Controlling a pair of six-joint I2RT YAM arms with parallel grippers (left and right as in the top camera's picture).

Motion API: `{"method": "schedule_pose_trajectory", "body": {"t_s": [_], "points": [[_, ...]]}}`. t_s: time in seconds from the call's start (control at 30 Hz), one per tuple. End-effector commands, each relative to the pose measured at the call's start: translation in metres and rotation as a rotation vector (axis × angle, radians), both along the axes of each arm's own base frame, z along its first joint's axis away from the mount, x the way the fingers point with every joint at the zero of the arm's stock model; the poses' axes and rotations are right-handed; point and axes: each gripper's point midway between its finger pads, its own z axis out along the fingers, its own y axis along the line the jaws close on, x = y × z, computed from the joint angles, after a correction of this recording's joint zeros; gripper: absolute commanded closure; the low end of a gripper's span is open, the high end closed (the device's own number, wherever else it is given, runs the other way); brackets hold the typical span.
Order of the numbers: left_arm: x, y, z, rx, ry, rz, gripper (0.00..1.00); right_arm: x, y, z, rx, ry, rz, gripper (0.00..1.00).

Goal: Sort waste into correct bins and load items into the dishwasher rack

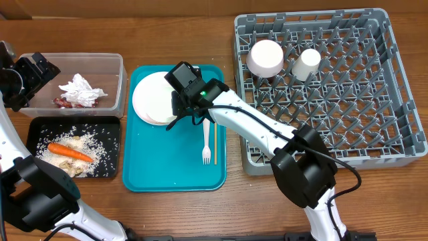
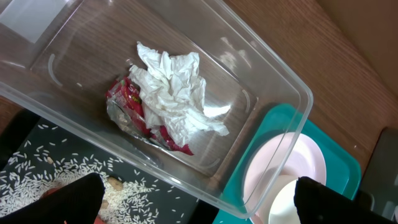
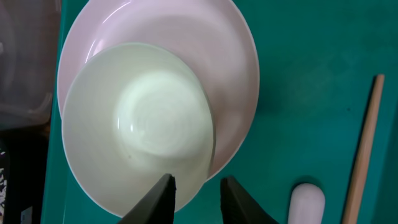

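The grey rack (image 1: 331, 87) is the biggest thing. It sits on the right side of the worktop (image 1: 180, 33). The teal tray (image 1: 177, 171) lies in the middle, just beside the rack. On the left is the clear tub (image 1: 115, 80), and the black tray (image 1: 40, 127) lies just in front of it.

My left pincer (image 2: 205, 204) hangs over the tub with its fingers wide apart, holding nothing.

At the back of the teal tray lies the pink plate (image 3: 186, 25), with a white bowl (image 3: 124, 124) on top of it. My right pincer (image 3: 196, 194) is at their edge. Its fingers are only a little apart, one over the white bowl and one just past the rim. I cannot tell if they touch.

Another white bowl (image 1: 266, 57) sits upside down in the rack's back left part, and the white cup (image 1: 308, 63) is beside it.

The napkin (image 2: 174, 87) lies on the red wrapper (image 2: 127, 99) in the tub. The carrot (image 1: 69, 152) lies in the black tray, among the rice (image 1: 100, 137).

The fork (image 1: 206, 144) and the chopstick (image 1: 215, 144) lie side by side on the teal tray.
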Motion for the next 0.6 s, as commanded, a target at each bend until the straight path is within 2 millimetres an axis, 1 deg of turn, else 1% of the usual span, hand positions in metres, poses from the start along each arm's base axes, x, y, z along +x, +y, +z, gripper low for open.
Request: {"method": "schedule_pose_trajectory", "body": {"t_s": [0.0,0.1,0.17,0.33,0.57], "points": [[0.001,-0.002,-0.004,-0.007,0.010,0.002,0.00,0.001,-0.002,-0.018,-0.022,0.019,-0.023,0.72],[0.001,-0.002,-0.004,-0.007,0.010,0.002,0.00,0.000,-0.001,-0.033,-0.032,0.043,-0.019,0.72],[0.001,-0.002,-0.004,-0.007,0.010,0.002,0.00,-0.001,-0.001,-0.038,-0.036,0.052,-0.017,0.72],[0.001,-0.001,-0.004,-0.007,0.010,0.004,0.00,0.002,0.001,-0.038,-0.026,0.041,-0.017,0.72],[0.002,-0.002,-0.004,-0.007,0.010,0.001,0.00,0.001,0.002,-0.051,-0.038,0.054,-0.016,0.72]]}}
